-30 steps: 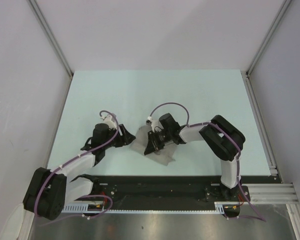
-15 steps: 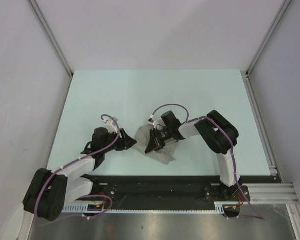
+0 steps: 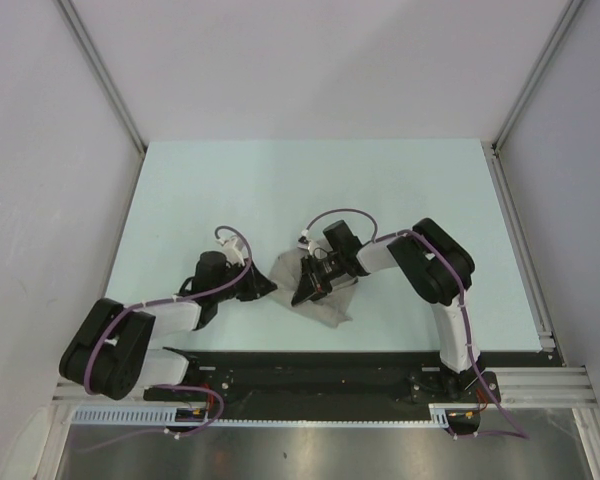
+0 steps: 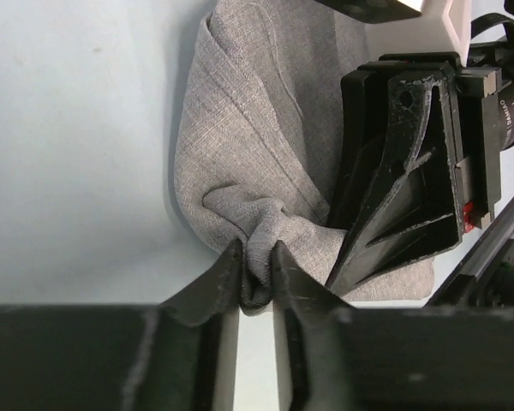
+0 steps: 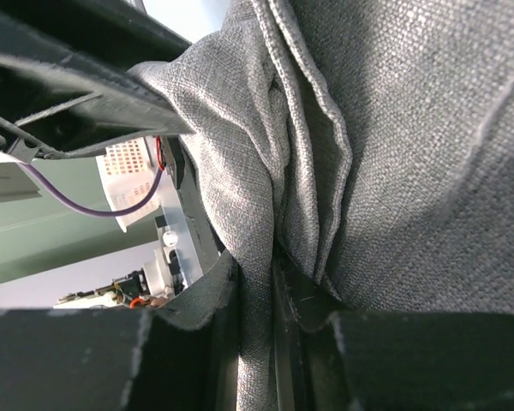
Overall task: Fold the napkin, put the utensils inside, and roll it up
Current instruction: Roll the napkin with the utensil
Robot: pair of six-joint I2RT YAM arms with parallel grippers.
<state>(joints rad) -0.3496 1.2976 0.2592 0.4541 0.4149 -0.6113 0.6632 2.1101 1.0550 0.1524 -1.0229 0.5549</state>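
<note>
The light-grey napkin (image 3: 328, 306) lies crumpled in a heap on the near middle of the table. My left gripper (image 3: 269, 288) reaches in from the left and is shut on a bunched fold at the napkin's (image 4: 257, 145) edge; the left gripper's (image 4: 256, 253) jaws pinch the cloth right at their tips. My right gripper (image 3: 303, 294) comes in from the right and is shut on another fold. In the right wrist view the napkin (image 5: 411, 154) runs down between the right gripper's (image 5: 255, 261) jaws. The two grippers almost touch. No utensils are in view.
The pale green table (image 3: 280, 190) is walled by white panels left, back and right. A black rail (image 3: 330, 365) runs along the near edge by the arm bases. An aluminium rail (image 3: 520, 250) borders the right side.
My left gripper has slid right up to the napkin and closed on its edge fold. The right gripper has kept its grip and shifted only slightly.
</note>
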